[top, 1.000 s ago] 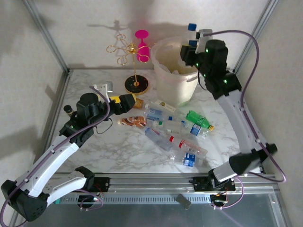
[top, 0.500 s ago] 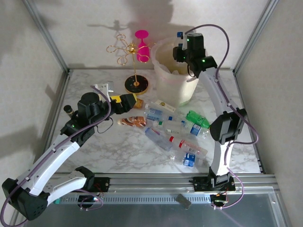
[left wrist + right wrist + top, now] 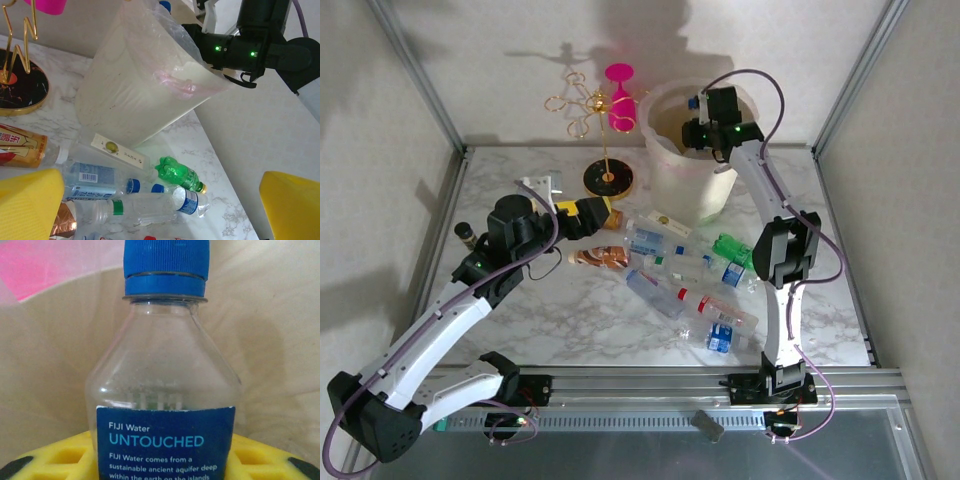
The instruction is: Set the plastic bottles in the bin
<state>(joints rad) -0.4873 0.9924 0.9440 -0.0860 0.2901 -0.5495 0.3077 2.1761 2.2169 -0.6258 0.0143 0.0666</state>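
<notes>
You see clear glossy plastic on the Fiji bottle (image 3: 162, 380), its blue cap (image 3: 166, 265) ribbed. The bin (image 3: 135, 95) is milky matt plastic; beside it, the wire stand (image 3: 609, 178) shines gold metal.

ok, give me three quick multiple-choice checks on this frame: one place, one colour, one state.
1. Where is the right gripper? A) above the mouth of the bin B) beside the gold stand C) among the table bottles
2. Cap colour on the held Fiji bottle? A) green B) blue C) red
3. State of the left gripper? A) shut on a bottle B) shut, empty C) open
1 A: top view shows it over the bin rim. 2 B: right wrist view shows a blue cap. 3 C: its yellow fingers stand wide apart.
</notes>
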